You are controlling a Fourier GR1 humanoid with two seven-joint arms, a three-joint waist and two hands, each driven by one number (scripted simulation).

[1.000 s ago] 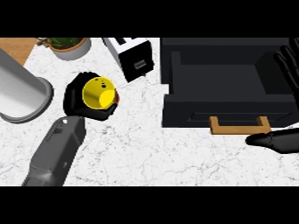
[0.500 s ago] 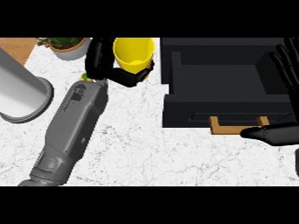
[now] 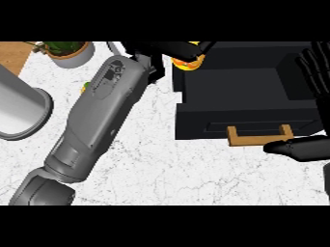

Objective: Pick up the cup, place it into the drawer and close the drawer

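My left hand [image 3: 166, 48] is shut on the yellow cup [image 3: 187, 63] at the top of the head view. The hand hides most of the cup; only a yellow part shows under the fingers. The cup hangs over the back left corner of the open black drawer [image 3: 239, 91], which has a wooden handle [image 3: 259, 135] at its front. My left forearm [image 3: 96, 120] crosses the white marble counter diagonally. My right hand [image 3: 323, 91] stays open at the right edge, fingers up beside the drawer, thumb [image 3: 303, 147] near the handle.
A large grey cylinder [image 3: 7, 108] stands at the left on the counter [image 3: 160, 173]. A potted plant [image 3: 66, 52] sits at the back left. Bare wood shows at the far left corner.
My left arm has carried the cup up off the counter and to the right, from beside the grey cylinder to above the drawer's back left corner. The right hand has hardly moved.
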